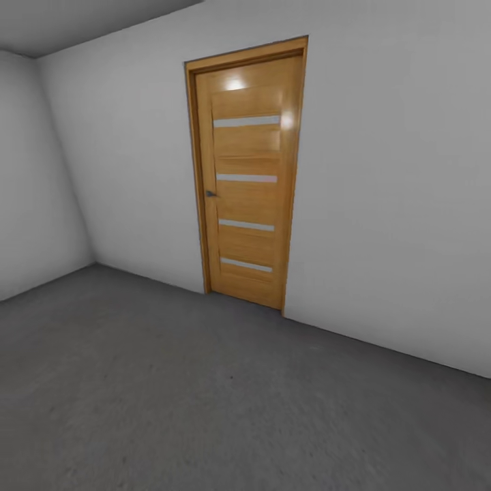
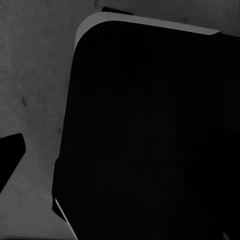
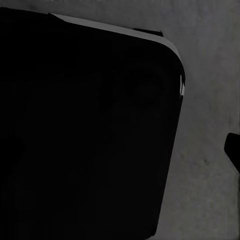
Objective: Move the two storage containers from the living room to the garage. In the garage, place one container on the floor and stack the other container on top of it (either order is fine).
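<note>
**In the garage, facing the door — no bins to see**

The robot is in the garage. The head view shows the wooden door (image 1: 247, 170) on the far wall (image 1: 389, 191), a little right of the middle. It has four pale strips across it and a small dark handle (image 1: 211, 194) on its left side. It looks shut. Another wall (image 1: 34, 177) runs along the left, and a bit of grey ceiling (image 1: 82, 20) shows at the top left.

The floor (image 1: 204, 402) is dark grey and rough, with little specks. This is the floor where one bin must go.

The two storage containers are not in these pictures, so I cannot say where they are. Nothing orange-red shows anywhere.

Each wrist view looks down at the rough floor (image 2: 30, 90) past a big black shape with round corners (image 2: 150, 135) — likely part of the robot itself, but I cannot be sure. A like shape (image 3: 85, 130) shows in the right wrist view. I cannot tell if the left or right gripper is open or closed.

My guess about the bins: thin walls and no lid mean they are light but bendy. They are wide, so holding one with both arms, one on each short end, near the rim, seems best.
</note>
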Robot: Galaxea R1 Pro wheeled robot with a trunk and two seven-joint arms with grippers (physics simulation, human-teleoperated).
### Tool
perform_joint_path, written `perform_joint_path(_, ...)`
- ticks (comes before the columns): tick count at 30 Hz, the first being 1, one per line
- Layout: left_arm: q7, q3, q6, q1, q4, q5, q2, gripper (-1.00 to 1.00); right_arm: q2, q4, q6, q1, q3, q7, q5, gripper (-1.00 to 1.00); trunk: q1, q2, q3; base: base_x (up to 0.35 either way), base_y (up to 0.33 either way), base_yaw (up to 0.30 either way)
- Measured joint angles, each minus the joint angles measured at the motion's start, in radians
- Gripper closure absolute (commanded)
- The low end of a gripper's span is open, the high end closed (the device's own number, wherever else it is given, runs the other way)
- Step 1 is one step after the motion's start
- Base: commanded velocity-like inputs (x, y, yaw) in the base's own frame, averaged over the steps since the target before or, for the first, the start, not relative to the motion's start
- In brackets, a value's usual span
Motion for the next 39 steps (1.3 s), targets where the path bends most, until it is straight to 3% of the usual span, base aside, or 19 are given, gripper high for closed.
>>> perform_joint_path(17,0.0,0.0,-0.001,0.0,0.0,0.0,0.0,-1.0,0.0,0.0,0.002,0.0,0.0,0.0,0.0,-1.0,0.0,0.0,0.0,0.017,0.0,0.238)
perform_joint_path(39,0.0,0.0,0.011,0.0,0.0,0.005,0.003,-1.0,-0.003,0.0,0.004,0.0,0.003,0.001,0.005,-1.0,-0.001,0.0,0.0,0.304,0.0,0.005)
